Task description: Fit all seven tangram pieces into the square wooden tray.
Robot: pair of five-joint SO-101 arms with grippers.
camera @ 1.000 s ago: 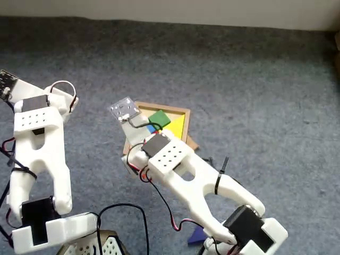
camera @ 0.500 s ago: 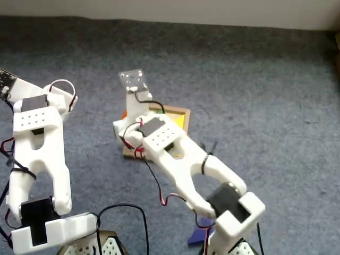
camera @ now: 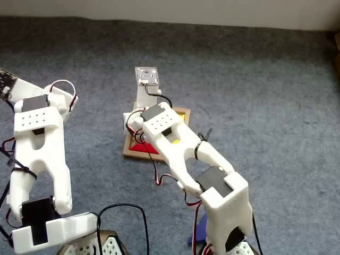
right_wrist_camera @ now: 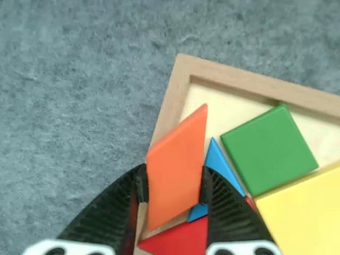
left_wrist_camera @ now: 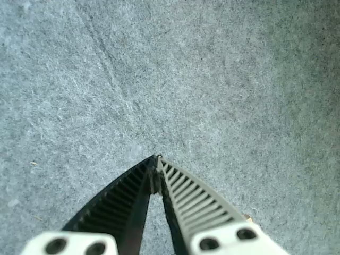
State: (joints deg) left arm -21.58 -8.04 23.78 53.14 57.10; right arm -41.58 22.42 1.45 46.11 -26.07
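While right gripper (right_wrist_camera: 172, 183) pinches orange piece (right_wrist_camera: 178, 154) over tray (right_wrist_camera: 175, 90) rim, green square (right_wrist_camera: 268, 149) inside; left gripper (left_wrist_camera: 156, 162) closed, empty.

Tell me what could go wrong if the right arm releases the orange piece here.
1. The orange parallelogram piece, clamped in the right gripper, appears to overlap the square wooden tray's rim in the right wrist view. Dropped here, it may land tilted on the rim.
2. It also covers part of the small blue triangle and the red triangle, so it could settle on top of them rather than on the bare floor beside the green square.
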